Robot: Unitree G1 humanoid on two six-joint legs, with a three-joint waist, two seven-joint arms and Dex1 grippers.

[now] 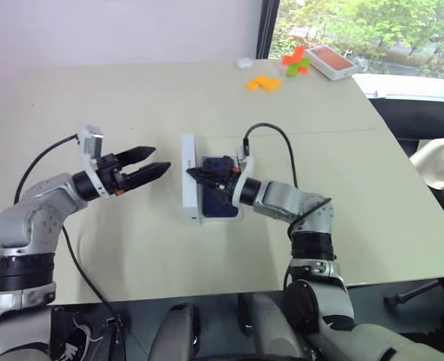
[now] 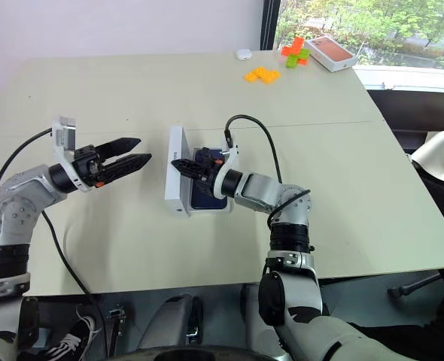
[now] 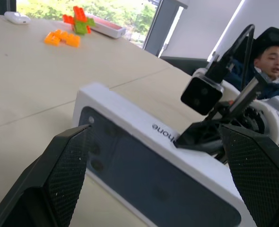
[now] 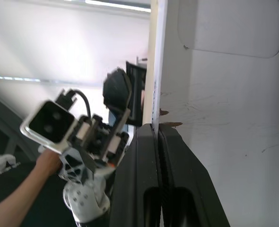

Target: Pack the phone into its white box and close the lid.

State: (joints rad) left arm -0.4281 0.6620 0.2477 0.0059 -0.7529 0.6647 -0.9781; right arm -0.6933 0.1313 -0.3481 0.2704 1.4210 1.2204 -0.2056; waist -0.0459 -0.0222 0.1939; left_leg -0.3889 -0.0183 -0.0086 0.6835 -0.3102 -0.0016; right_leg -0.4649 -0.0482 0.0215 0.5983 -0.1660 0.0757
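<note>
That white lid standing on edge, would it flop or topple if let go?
Probably stiff: the lid stays flat though the right gripper pinches one wall. Likely light, thin cardboard. On that narrow edge, it would probably stay standing.

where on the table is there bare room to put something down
Bare table lies right of the right gripper, and a broad patch between the lid and the orange blocks. Crowded: the centre, where the left gripper faces the lid, and the far corner by the orange-topped box.

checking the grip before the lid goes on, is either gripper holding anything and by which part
The right gripper is shut on the lid, pinching its long side wall. The left gripper is open and holds nothing.
</note>
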